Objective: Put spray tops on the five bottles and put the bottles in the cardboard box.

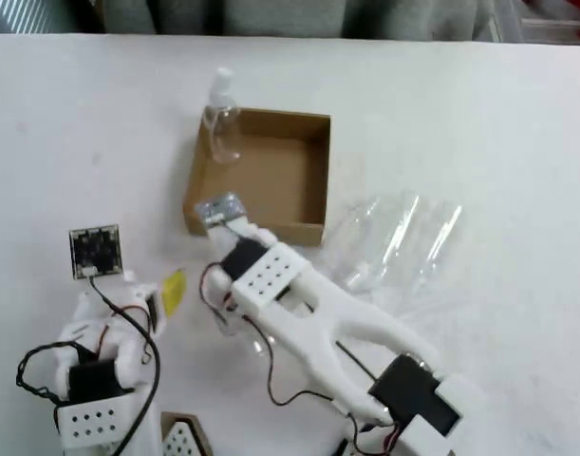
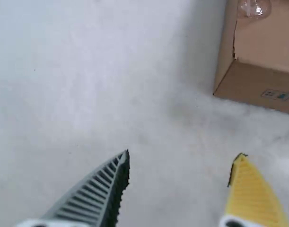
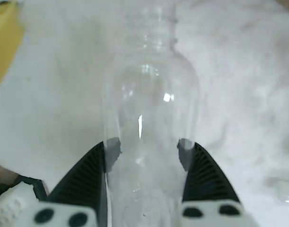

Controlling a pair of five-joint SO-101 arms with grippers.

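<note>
A clear bottle (image 3: 149, 104) without a top lies on the white table between my right gripper's (image 3: 146, 149) black fingers, which press on both its sides; its threaded neck points away. In the high view this bottle (image 1: 240, 331) peeks out beneath the right arm. My left gripper (image 2: 182, 160) hovers open over bare table, with a grey finger (image 2: 111, 184) and a yellow finger (image 2: 250, 189), near the cardboard box (image 2: 258, 80). The box (image 1: 308, 228) stands mid-table. A bottle with a white spray top (image 1: 220, 119) leans at its far left corner.
Several clear topless bottles (image 1: 403, 237) lie right of the box. A small brown object (image 1: 190, 435) sits at the front edge between the arms. The left gripper (image 1: 166, 293) rests front left of the box. White table stretches open at far left and far right.
</note>
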